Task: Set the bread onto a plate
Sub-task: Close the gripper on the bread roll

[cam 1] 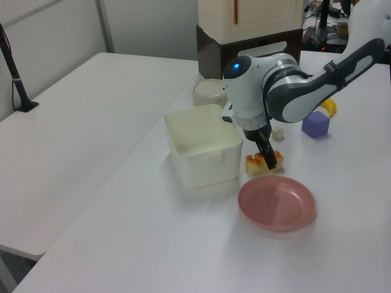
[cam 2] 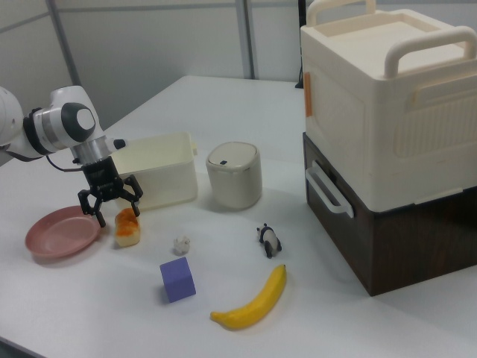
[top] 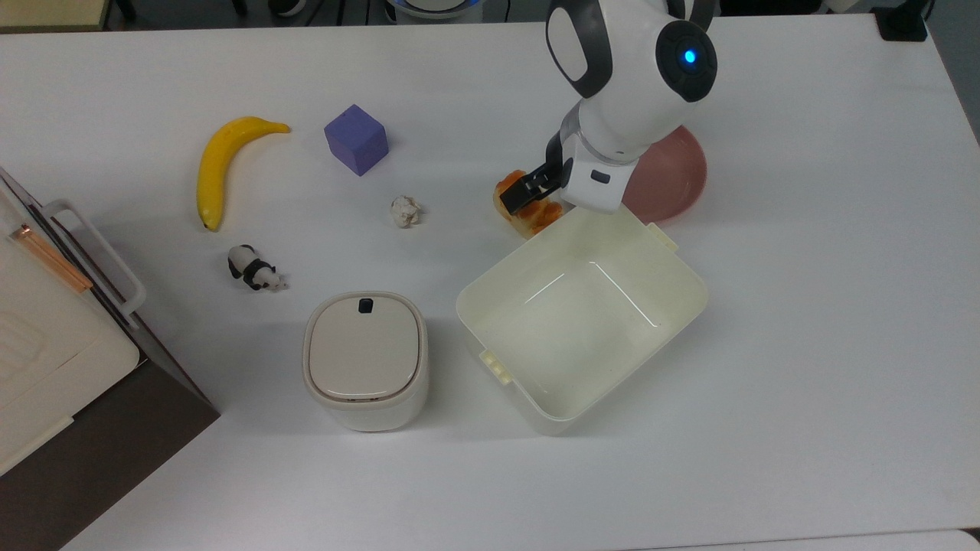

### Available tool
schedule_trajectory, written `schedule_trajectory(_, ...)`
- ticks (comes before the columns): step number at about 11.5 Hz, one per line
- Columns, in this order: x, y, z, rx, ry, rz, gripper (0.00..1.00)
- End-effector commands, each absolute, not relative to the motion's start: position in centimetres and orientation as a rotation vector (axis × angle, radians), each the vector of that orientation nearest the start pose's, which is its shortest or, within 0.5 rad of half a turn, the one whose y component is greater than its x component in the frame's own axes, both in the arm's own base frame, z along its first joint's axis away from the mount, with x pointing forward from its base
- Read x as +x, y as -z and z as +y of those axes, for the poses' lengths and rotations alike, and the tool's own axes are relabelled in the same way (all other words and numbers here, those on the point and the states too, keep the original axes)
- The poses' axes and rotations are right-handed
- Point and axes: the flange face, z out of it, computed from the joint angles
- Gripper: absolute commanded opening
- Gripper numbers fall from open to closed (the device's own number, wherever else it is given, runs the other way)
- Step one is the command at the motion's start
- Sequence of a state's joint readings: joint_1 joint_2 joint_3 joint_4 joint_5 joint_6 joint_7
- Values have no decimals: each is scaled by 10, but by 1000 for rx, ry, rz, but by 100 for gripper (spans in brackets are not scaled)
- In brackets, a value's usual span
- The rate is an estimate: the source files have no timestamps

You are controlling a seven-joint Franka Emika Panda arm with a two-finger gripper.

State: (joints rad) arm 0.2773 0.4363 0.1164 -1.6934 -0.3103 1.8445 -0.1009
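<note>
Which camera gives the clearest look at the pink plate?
The left view: the whole plate lies unobstructed. In the top view the arm covers much of it; in the right view it sits low and flattened at the edge.
</note>
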Motion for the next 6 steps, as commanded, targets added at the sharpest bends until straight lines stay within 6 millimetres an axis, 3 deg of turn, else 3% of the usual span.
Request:
schedule_trajectory(1,595,-315,217,-3239,-382,-1050,99)
schedule_trajectory(2,598,-313,214,-3243,-358,-1032,95)
schedule_trajectory(3,599,-310,214,-3243,-350,-1035,73)
schedule_trajectory(5,602,-313,213,-3246,-338,-1028,58)
schedule_trajectory(6,602,-313,213,-3246,-338,-1028,46)
